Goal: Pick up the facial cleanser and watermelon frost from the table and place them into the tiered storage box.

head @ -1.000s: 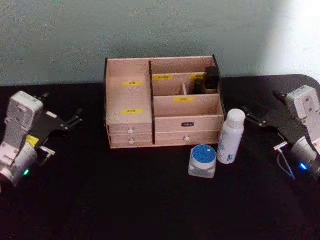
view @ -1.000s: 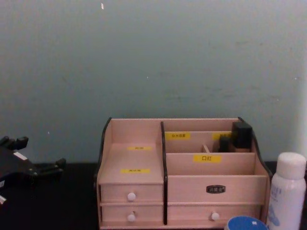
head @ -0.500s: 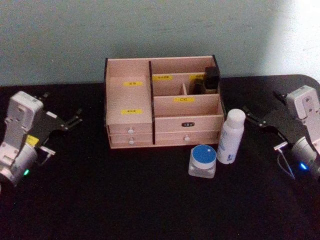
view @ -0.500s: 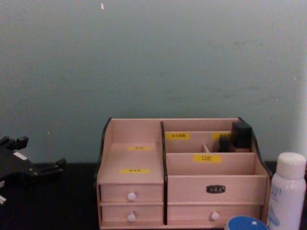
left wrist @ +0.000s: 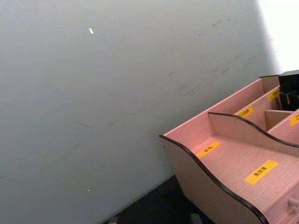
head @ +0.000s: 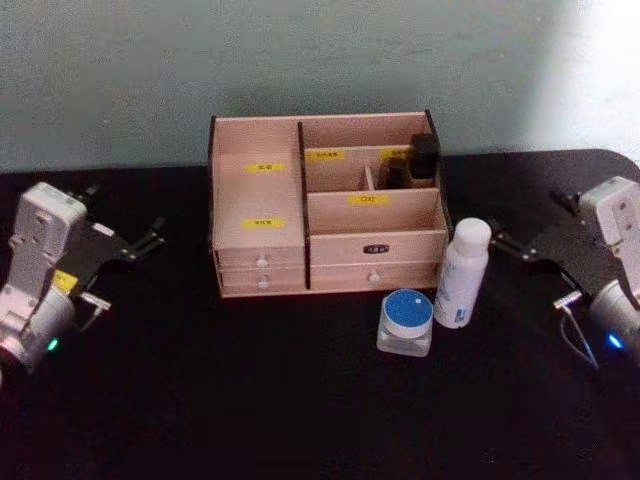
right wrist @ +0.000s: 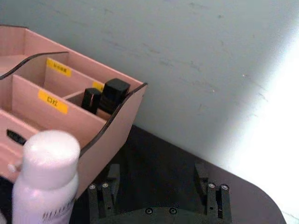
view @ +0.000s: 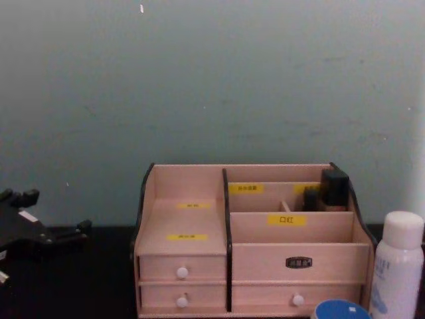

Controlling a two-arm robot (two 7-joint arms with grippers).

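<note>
You've got the watermelon frost (head: pixel 406 322) nearest, on the table (head: pixel 250 400) just R of centre. Squat jar, prob. light but slick-sided; take it across the body, below the blue lid (head: pixel 407 309). The facial cleanser (head: pixel 463 273) stands upright just beside it at 1 o'clock. It's tall, smooth & tippy, so grip it mid-body. R gripper (right wrist: pixel 156 183), fingers spread & empty, hangs at the cleanser's 3 o'clock, apart. The tiered storage box (head: pixel 375 247) is at the jar's 11 o'clock. L gripper (view: pixel 52 212), also spread, is parked at the box's 9 o'clock, well apart.

Overhead and frontal (box (head: pixel 340 250) apparently shared)
</note>
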